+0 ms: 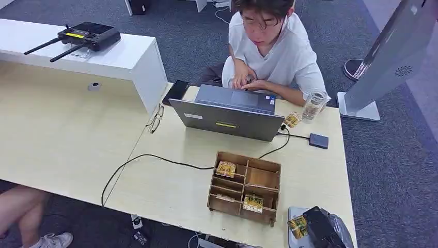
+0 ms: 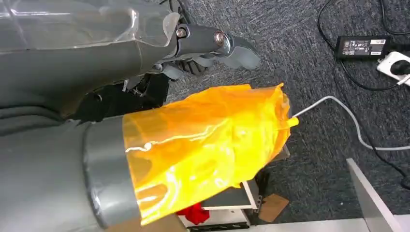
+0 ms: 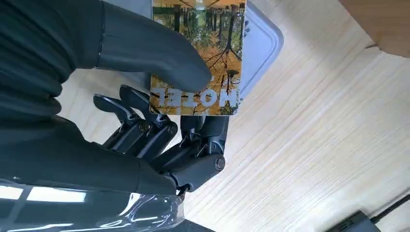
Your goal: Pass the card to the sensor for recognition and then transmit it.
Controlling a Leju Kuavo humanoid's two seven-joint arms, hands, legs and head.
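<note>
Right hand (image 3: 159, 125) at lower right of the head view, pinching the card (image 3: 200, 58) thumb-on-top, flat over the grey sensor pad (image 3: 263, 48), probably for reading. Left hand (image 2: 212, 46) hanging low, fingers curled on nothing. Further up: wooden organizer (image 1: 263, 178), laptop (image 1: 227, 119), person (image 1: 274, 46) waiting, likely for the handoff.
</note>
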